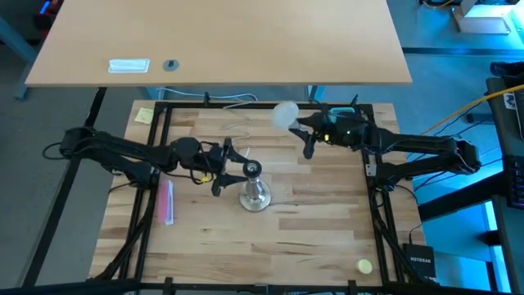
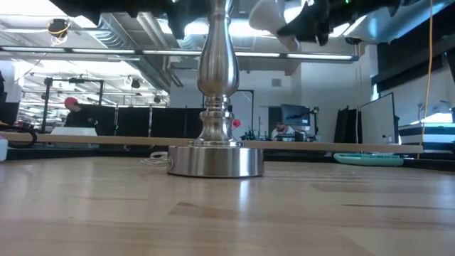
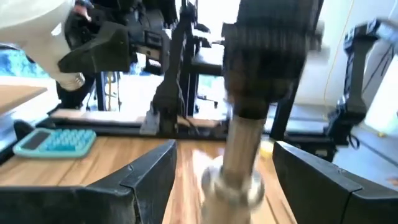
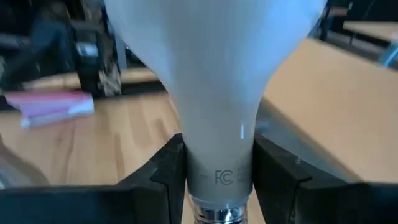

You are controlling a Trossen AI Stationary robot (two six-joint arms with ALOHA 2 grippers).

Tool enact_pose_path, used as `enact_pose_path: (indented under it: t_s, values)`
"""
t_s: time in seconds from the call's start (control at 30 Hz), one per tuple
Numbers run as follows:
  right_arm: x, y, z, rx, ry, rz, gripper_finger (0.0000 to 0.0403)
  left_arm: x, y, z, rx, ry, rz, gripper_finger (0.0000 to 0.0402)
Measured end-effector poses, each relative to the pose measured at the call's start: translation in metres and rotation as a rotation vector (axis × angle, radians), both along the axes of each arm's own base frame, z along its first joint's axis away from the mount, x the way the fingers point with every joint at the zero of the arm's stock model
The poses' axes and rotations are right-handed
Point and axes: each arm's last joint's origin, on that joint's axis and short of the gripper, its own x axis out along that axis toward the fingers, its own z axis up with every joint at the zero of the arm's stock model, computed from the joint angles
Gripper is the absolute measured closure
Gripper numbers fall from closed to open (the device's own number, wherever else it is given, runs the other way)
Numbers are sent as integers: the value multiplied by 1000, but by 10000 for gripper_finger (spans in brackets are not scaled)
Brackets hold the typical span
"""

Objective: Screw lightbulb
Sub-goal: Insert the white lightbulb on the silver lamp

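Small white frosted lightbulb (image 1: 285, 114) raised over the far table edge, long axis tilted base down, globe pointing away, neck clamped in right gripper (image 4: 217, 177). Left gripper (image 3: 221, 168) spread apart, flanking smooth silvery round-based socket stand (image 1: 255, 193).

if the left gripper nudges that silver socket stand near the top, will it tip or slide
The socket stand probably resists tipping: its round base is wide and sits flat on the table. It looks like solid metal, so likely heavy. Still, the column is tall and narrow, and the open left gripper brackets it high up, where a push has the most leverage.
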Motion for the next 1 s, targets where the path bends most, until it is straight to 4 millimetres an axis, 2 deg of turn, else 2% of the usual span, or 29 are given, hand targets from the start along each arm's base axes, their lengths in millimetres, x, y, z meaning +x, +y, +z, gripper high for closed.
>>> enact_pose_path:
  t_s: [0.17, 0.27, 0.4, 0.63, 0.8, 0.9, 1.0]
  values:
    - [2, 1, 16, -27, -171, 63, 260, 18, 1, 12, 9, -13, 6, 147]
    - [3, 4, 28, -28, -299, 138, 260, 31, 1, 10, 72, -3, 4, 147]
    - [7, 19, 38, -20, -424, 217, 260, 40, 0, 3, 128, 22, 3, 147]
    - [29, 43, 36, -65, -548, 359, 260, 40, 0, 5, 188, 0, 3, 182]
    - [49, 49, 26, -81, -551, 402, 260, 40, 0, 4, 184, 12, 1, 214]
    - [57, 48, 33, -96, -541, 403, 260, 38, 3, 4, 152, 43, 6, 209]
    - [61, 48, 46, -126, -551, 399, 260, 32, 5, 4, 119, 103, 12, 184]
